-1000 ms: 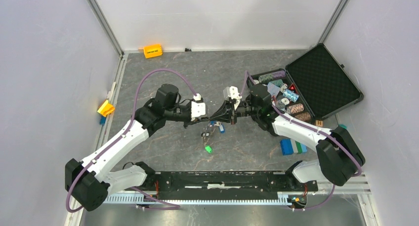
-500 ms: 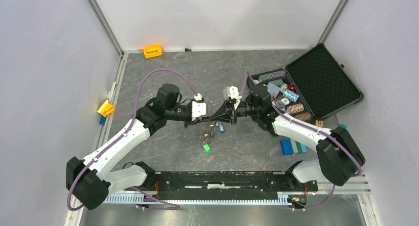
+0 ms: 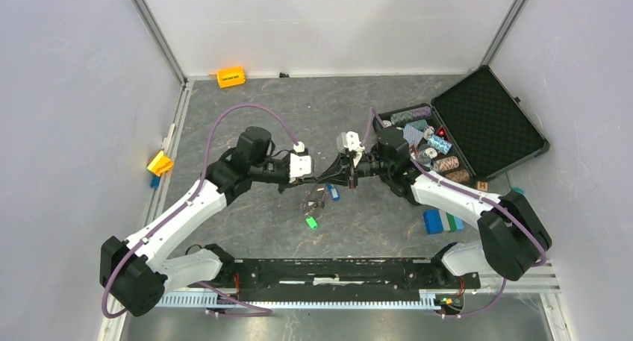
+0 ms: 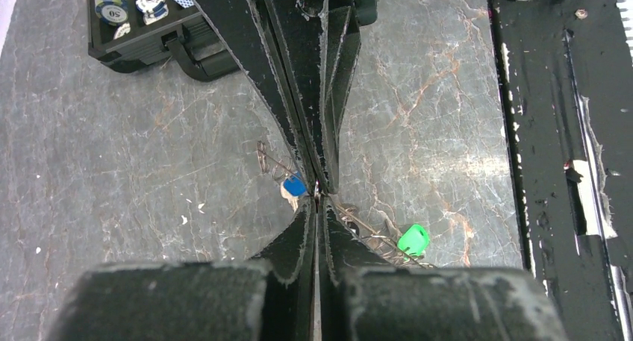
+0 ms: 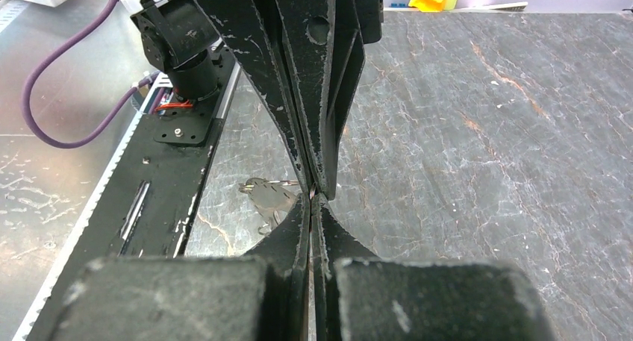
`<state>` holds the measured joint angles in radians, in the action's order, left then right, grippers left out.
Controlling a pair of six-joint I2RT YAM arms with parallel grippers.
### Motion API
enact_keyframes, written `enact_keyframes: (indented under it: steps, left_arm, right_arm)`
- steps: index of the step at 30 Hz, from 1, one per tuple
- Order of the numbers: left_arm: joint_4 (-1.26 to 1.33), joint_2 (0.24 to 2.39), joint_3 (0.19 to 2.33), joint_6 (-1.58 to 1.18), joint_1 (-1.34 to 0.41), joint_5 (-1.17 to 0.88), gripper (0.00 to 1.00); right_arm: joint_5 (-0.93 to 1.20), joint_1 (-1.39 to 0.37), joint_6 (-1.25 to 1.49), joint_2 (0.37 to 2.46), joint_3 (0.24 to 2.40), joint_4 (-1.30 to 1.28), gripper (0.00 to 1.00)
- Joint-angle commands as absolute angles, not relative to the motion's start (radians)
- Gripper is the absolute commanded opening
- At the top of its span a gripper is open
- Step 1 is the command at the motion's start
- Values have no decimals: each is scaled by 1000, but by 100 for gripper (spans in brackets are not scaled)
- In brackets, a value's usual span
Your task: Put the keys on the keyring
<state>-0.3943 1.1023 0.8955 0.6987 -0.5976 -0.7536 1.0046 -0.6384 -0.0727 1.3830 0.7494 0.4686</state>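
My two grippers meet tip to tip above the middle of the table, the left gripper from the left and the right gripper from the right. Both are shut. The thin silvery keyring hangs from where they pinch. In the left wrist view the left gripper has its tips closed on a bit of bright wire of the keyring. A blue-tagged key and a green-tagged key dangle from it. The right wrist view shows the right gripper shut, with the keyring to its left.
An open black case with striped chip stacks lies at the right. Blue and green blocks sit near the right arm. A yellow block is at the left wall, an orange one at the back. The black base rail runs along the near edge.
The left jaws parted a little and closed again at the same spot. The hanging keys swung slightly, and the green tag shifted a touch. The right gripper stayed shut.
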Motion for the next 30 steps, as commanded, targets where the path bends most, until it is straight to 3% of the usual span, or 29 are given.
enact_keyframes:
  steps: [1, 21, 30]
  left_arm:
    - [-389, 1068, 948, 653, -598, -784, 2]
    - [-415, 1074, 1003, 618, -600, -765, 2]
    - [-478, 1082, 1037, 671, -607, -727, 2]
  right_arm:
    - [965, -631, -127, 1366, 780, 435, 0]
    - [936, -640, -188, 1358, 781, 371, 7]
    - [916, -655, -213, 1368, 796, 336, 14]
